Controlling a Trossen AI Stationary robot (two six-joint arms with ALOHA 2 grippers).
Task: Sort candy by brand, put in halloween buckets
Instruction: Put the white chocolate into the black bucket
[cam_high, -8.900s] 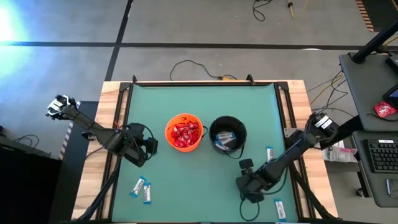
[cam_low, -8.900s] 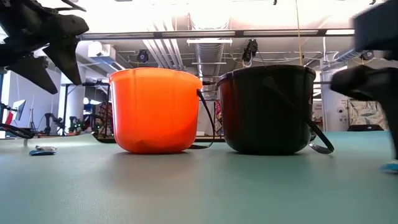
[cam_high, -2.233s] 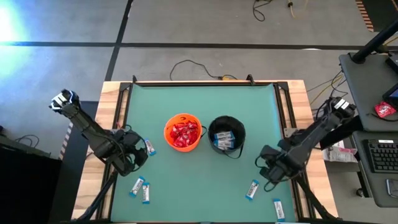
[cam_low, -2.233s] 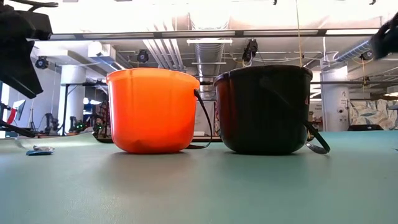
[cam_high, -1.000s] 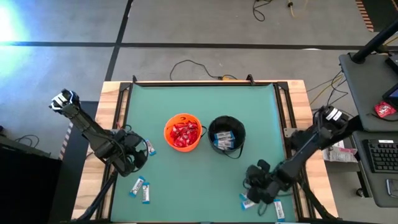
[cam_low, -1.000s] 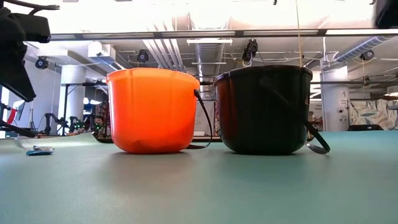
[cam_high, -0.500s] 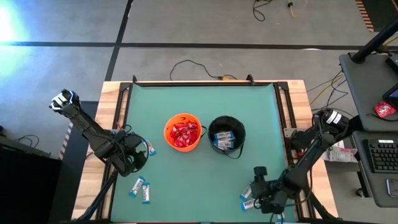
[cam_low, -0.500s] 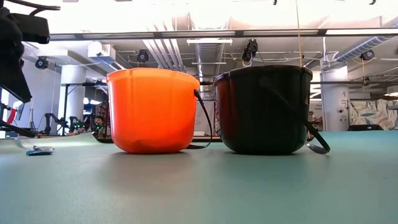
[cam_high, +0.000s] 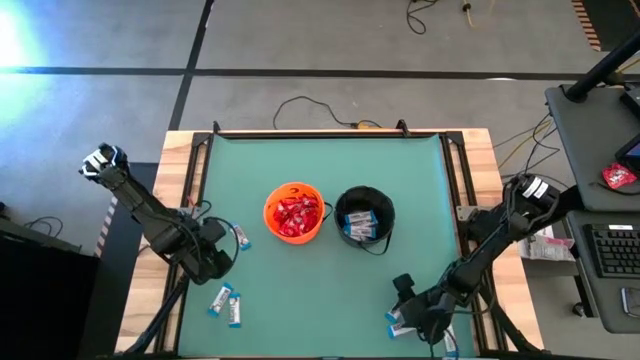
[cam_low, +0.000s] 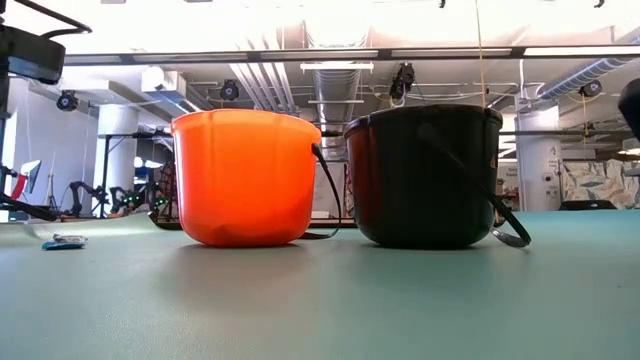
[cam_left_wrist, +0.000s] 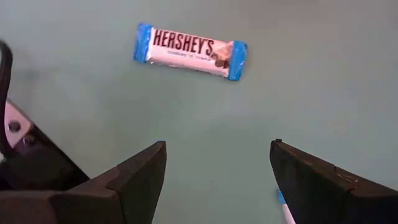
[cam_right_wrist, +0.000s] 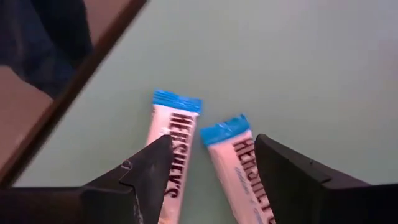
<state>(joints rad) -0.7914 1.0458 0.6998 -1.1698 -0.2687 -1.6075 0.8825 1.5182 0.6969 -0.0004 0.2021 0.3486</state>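
- Right wrist view shows the right gripper (cam_right_wrist: 208, 171) low over the green table (cam_right_wrist: 298, 56), with its two dark fingers spread wide and nothing between them.
- Two white-and-blue bars lie just under it, side by side: one bar (cam_right_wrist: 171, 146) toward the wooden edge and the second bar (cam_right_wrist: 239, 165) next to it. They look almost touching, but I cannot tell for sure.
- My guess is that the step now is to pick up one of these bars. To do it well, the fingers should go down on each long side of just one bar, so the other one does not get pinched or pushed too.
- High view puts this right gripper (cam_high: 408, 318) at the near right corner of the table.
- Over on the left side, the left gripper (cam_left_wrist: 217, 177) hangs above the table with its fingers also wide apart and empty. A third bar (cam_left_wrist: 189, 51) lies flat a little ahead of it.
- Two more bars (cam_high: 227, 303) lie near the front on the left side.
- Farther back, in the middle, stand the two buckets, close together. The orange bucket (cam_high: 293, 212) is full of red packets. The black bucket (cam_high: 365, 217) holds white-and-blue bars.
- So the bars left on the table should all go in the black bucket.
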